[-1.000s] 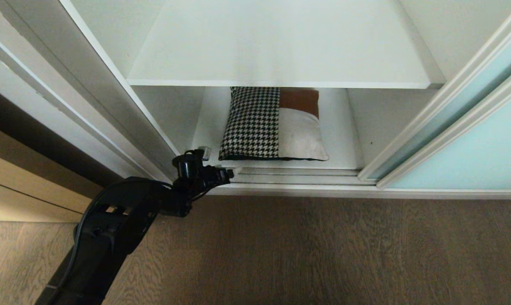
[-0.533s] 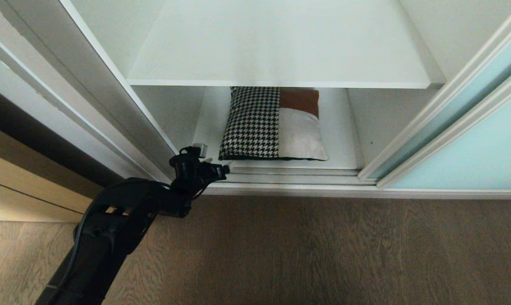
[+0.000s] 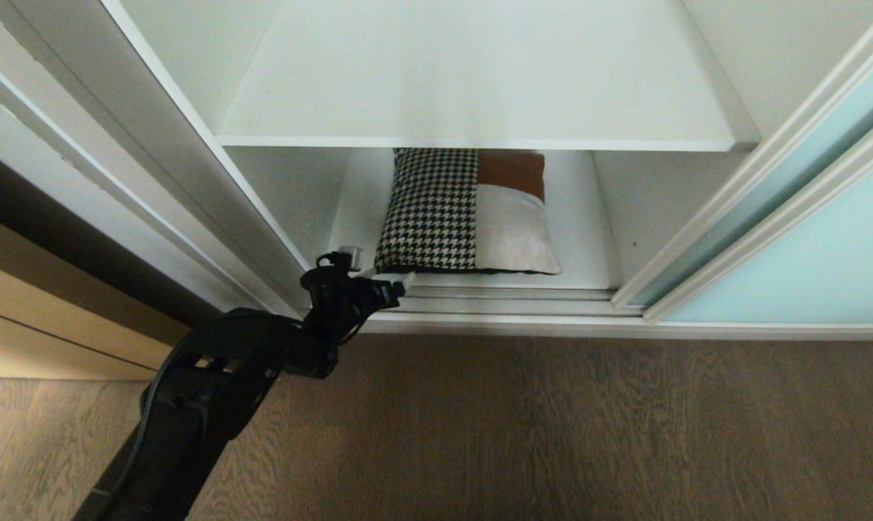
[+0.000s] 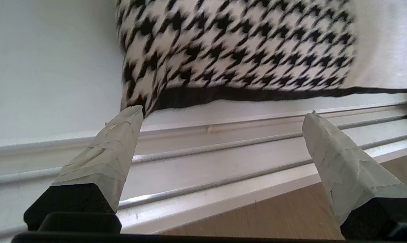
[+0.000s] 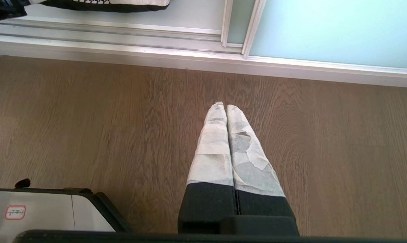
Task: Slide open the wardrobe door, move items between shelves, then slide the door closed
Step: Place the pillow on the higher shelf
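The items show as one patchwork cushion of houndstooth, beige and brown, lying on the lower shelf under the bare upper shelf. The sliding wardrobe door stands slid to the right, leaving the bay open. My left gripper hangs open over the bottom track, just in front of the cushion's near left corner. In the left wrist view the left gripper holds nothing, and one fingertip is close to the cushion. My right gripper is shut and empty above the floor.
Silver track rails run along the wardrobe's bottom edge, with brown wood floor in front. The white wardrobe frame and a tan wooden panel are on the left. The robot's white base shows near the right gripper.
My left arm has risen slightly and its gripper has turned a little. Its jaws stay wide open. The cushion and door have not moved.
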`<state>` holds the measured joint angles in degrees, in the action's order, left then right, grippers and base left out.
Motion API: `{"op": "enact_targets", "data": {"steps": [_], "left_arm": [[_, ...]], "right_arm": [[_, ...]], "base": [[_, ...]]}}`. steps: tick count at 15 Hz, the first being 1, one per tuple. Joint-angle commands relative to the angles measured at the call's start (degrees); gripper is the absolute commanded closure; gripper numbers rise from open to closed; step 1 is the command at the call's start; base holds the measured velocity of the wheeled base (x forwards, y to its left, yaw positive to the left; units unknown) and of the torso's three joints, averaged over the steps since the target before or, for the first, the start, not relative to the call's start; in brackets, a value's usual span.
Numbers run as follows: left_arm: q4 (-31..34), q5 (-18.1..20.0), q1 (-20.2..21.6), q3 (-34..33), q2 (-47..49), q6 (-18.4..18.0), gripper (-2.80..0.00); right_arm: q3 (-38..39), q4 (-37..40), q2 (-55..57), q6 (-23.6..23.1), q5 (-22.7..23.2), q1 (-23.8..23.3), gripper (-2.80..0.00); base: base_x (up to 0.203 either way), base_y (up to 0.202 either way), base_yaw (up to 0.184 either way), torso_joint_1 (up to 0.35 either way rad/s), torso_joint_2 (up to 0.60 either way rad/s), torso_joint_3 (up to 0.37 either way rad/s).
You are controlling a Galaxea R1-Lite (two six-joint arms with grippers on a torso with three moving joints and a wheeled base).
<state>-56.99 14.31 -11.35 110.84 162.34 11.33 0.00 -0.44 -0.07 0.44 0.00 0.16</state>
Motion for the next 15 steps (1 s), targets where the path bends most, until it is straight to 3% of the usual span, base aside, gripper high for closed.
{"op": "enact_targets", "data": {"steps": [1,4,6,11,15], "left_arm": [[-0.58,-0.45,-0.25,-0.07,-0.06,0.44,-2.8],[-0.48,-4.34,-0.26,-1.56,-3.24,0.31,-2.8],[-0.58,-6.93,-0.3,-7.67,-10.51,-0.51,-2.8],[-0.68,-11.1,0.0,-31.85,-40.43,-7.95,-2.8],[-0.43,-19.12,0.66,-56.29,-66.69,-14.47,-2.8]], "right_arm": [[0.0,0.0,-0.01,0.0,0.0,0.02,0.0],[0.0,-0.09,-0.01,0.0,0.0,0.02,0.0],[0.04,-0.03,-0.06,0.0,0.0,0.02,0.0],[0.0,0.0,-0.01,0.0,0.0,0.02,0.0],[0.0,0.0,-0.05,0.0,0.0,0.02,0.0]], "base": [[0.0,0.0,0.0,0.0,0.0,0.0],[0.0,0.0,0.0,0.0,0.0,0.0],[0.0,0.0,0.0,0.0,0.0,0.0],[0.0,0.0,0.0,0.0,0.0,0.0],[0.0,0.0,0.0,0.0,0.0,0.0]]}}
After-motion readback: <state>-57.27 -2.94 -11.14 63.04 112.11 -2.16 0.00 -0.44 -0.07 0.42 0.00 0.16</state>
